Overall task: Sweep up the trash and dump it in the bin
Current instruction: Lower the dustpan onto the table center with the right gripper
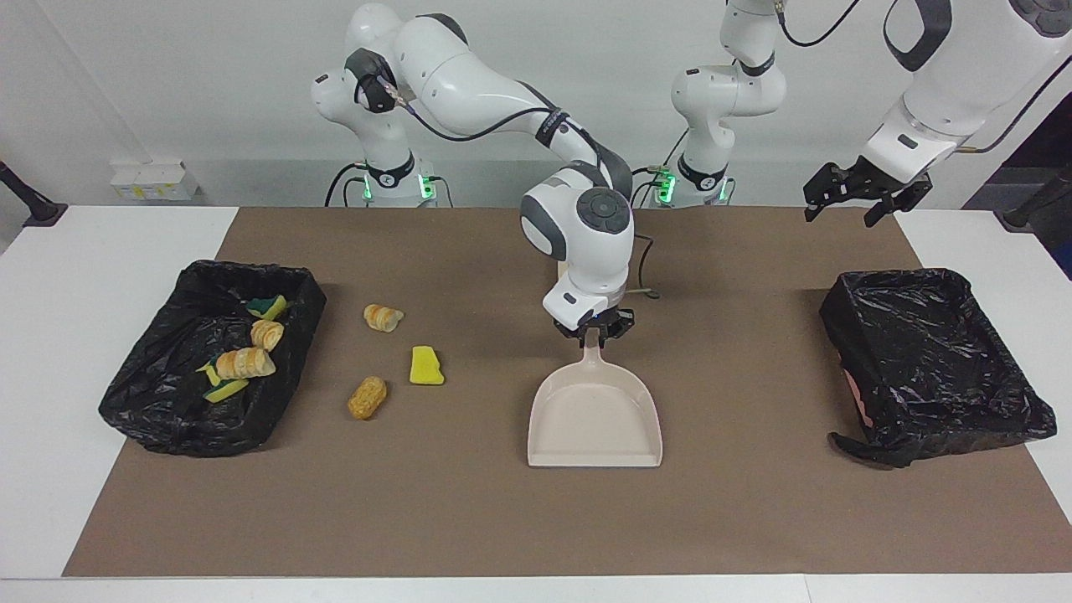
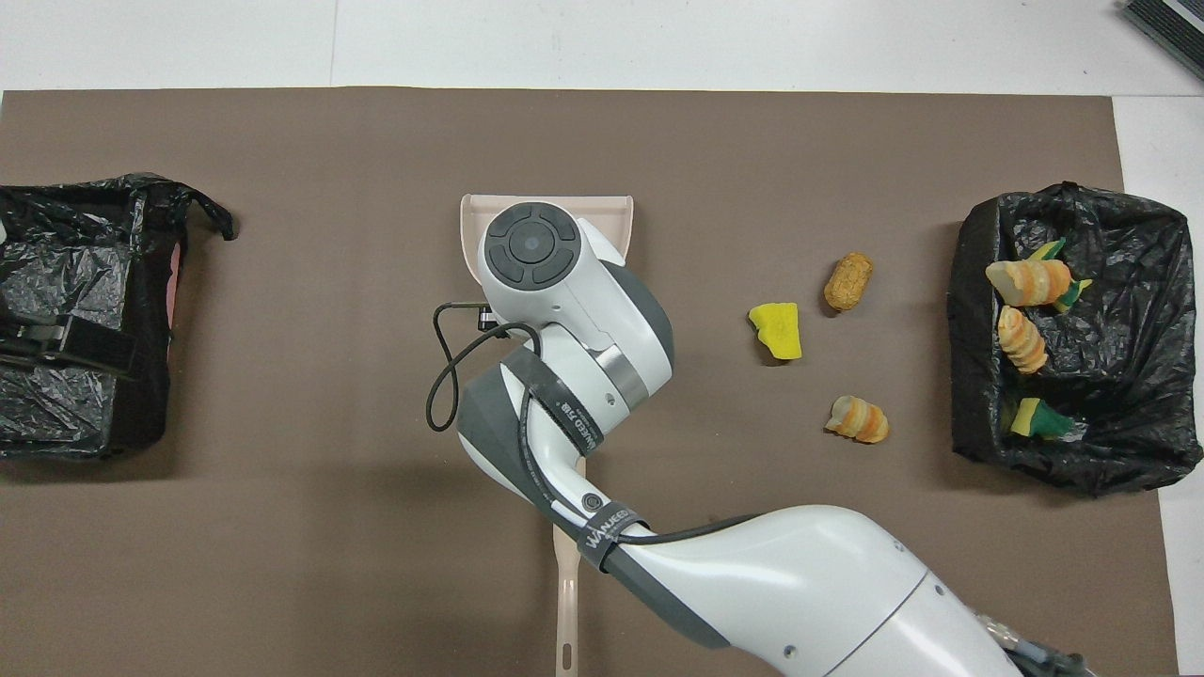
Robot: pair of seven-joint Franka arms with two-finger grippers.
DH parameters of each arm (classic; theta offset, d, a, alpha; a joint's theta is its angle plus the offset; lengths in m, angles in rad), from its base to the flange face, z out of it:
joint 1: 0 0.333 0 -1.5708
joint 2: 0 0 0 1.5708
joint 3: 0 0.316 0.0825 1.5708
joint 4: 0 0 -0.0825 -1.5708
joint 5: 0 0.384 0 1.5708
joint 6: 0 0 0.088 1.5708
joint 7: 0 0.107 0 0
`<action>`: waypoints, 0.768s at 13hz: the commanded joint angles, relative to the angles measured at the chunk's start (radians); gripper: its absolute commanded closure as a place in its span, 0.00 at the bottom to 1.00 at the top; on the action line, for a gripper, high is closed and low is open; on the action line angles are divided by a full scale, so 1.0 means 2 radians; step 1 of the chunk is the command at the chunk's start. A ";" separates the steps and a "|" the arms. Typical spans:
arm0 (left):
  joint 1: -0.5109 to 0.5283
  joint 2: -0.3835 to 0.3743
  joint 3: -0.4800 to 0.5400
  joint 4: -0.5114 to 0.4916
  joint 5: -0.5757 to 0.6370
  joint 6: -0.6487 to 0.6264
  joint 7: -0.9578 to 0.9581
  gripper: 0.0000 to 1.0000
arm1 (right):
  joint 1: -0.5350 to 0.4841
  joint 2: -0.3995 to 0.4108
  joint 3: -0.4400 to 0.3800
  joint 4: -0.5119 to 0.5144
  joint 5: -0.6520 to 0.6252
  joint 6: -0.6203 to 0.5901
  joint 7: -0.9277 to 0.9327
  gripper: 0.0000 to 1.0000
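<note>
R gripper (image 1: 596, 328) opens above the dustpan (image 1: 595, 423), flat on the mat. L gripper (image 1: 863, 197) waits open over the empty bin (image 1: 934, 360). Three scraps (image 1: 426, 366) lie beside the other bin (image 1: 159, 402).

Matt brown mat (image 1: 469, 511), paper-like. Smooth beige plastic dustpan (image 1: 595, 423). Glossy crinkled black plastic liners (image 1: 930, 360) on both bins. Porous yellow sponge (image 1: 425, 367). Glossy white arm shells (image 1: 469, 75).

brown mat (image 1: 469, 519) covers white table (image 1: 75, 335); on it: two black-lined bins (image 1: 167, 402), dustpan (image 1: 595, 419), three trash scraps (image 1: 426, 366).
</note>
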 commanded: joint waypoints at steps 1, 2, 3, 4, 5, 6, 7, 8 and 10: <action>0.005 0.000 -0.003 0.007 0.006 -0.004 0.004 0.00 | -0.005 -0.008 0.002 -0.010 0.001 0.014 0.003 0.62; 0.005 0.000 -0.003 0.007 0.006 -0.005 0.004 0.00 | -0.008 -0.011 0.003 -0.010 0.001 0.014 0.003 0.57; 0.005 0.000 -0.003 0.007 0.006 -0.004 0.004 0.00 | -0.009 -0.019 0.001 -0.010 0.003 0.014 0.003 0.54; 0.005 0.000 -0.003 0.007 0.006 -0.004 0.004 0.00 | -0.009 -0.031 0.001 -0.012 0.006 0.012 0.006 0.51; 0.005 0.000 -0.003 0.007 0.006 -0.004 0.004 0.00 | -0.009 -0.037 0.001 -0.016 0.008 0.010 0.006 0.46; 0.005 0.000 -0.003 0.007 0.006 -0.005 0.004 0.00 | -0.009 -0.049 0.001 -0.021 0.011 0.007 0.008 0.42; 0.005 0.000 -0.003 0.007 0.006 -0.005 0.004 0.00 | -0.016 -0.065 0.000 -0.037 0.012 0.007 0.009 0.36; 0.005 0.000 -0.003 0.007 0.006 -0.004 0.004 0.00 | -0.026 -0.091 0.001 -0.059 0.012 0.006 0.009 0.30; 0.005 0.000 -0.003 0.007 0.006 -0.005 0.004 0.00 | -0.029 -0.147 0.001 -0.111 0.012 0.003 0.011 0.23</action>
